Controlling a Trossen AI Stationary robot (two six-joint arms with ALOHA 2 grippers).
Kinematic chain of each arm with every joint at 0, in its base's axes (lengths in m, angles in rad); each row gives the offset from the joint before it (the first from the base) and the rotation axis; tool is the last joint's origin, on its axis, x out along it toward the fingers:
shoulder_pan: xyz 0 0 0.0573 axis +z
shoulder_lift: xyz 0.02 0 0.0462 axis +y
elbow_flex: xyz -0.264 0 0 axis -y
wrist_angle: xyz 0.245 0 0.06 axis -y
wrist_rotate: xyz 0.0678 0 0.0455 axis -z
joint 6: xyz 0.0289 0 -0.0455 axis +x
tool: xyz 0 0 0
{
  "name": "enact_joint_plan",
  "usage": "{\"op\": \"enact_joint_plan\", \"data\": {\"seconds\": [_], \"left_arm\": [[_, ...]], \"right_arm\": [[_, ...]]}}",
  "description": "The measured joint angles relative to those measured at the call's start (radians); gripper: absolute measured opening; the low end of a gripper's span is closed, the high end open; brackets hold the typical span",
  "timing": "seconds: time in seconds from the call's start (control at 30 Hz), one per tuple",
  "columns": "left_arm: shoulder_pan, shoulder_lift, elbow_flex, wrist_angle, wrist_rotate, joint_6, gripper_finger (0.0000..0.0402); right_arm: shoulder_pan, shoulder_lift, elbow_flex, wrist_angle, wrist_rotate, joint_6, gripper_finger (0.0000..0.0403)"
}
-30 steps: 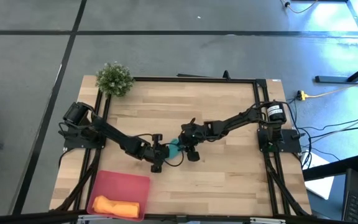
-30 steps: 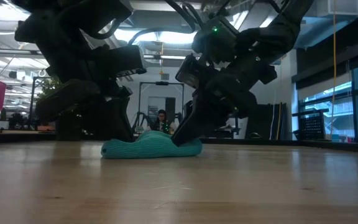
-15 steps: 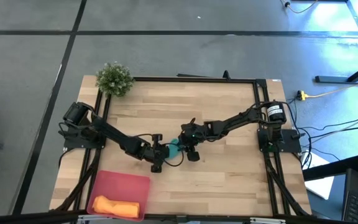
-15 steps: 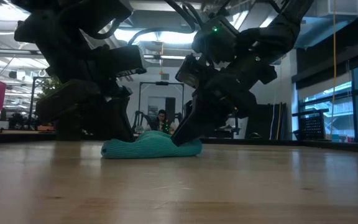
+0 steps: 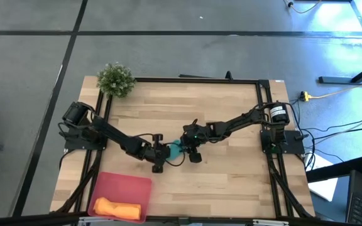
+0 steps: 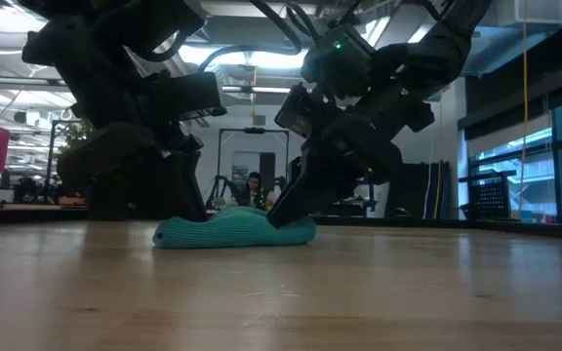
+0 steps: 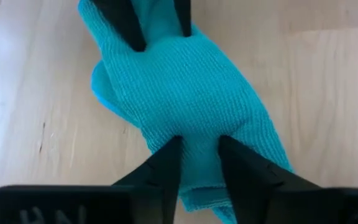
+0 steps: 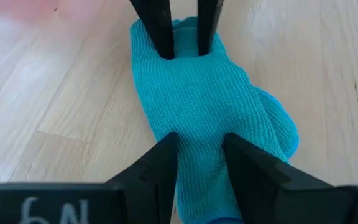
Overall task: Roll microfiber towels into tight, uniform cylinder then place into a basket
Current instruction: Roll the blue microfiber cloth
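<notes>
Pale wooden planks make up the bench (image 5: 231, 107), with a grey floor around it and a lit workshop room behind in the low view. Near the middle of the bench lies the teal towel (image 5: 176, 149) — bunched into a rough, lumpy roll, flat on the wood. Both pincers meet over it from opposite ends. The left pincer (image 7: 195, 144) has its fingertips pressed down on one end of the cloth, the jaws part open and opening, with the fabric lying flat between them. The right pincer (image 8: 199, 141) rests at the other end, its jaws also part open and not pinching the teal towel. In each wrist view the other arm's two dark fingers show at the far end of the cloth.

Well apart, at the bench's near left corner, sits the pink-red basket (image 5: 121, 185) — the orange towel (image 5: 116, 208) lies rolled inside it. A small green plant (image 5: 115, 79) stands at the far left corner.
</notes>
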Motion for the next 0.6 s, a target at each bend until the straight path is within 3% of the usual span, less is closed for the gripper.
{"op": "enact_joint_plan", "data": {"seconds": [0.6], "left_arm": [[0.002,-0.074,0.000,-0.059,0.013,-0.073,0.0351]], "right_arm": [[0.001,0.000,0.002,0.000,-0.002,0.000,0.0135]]}}
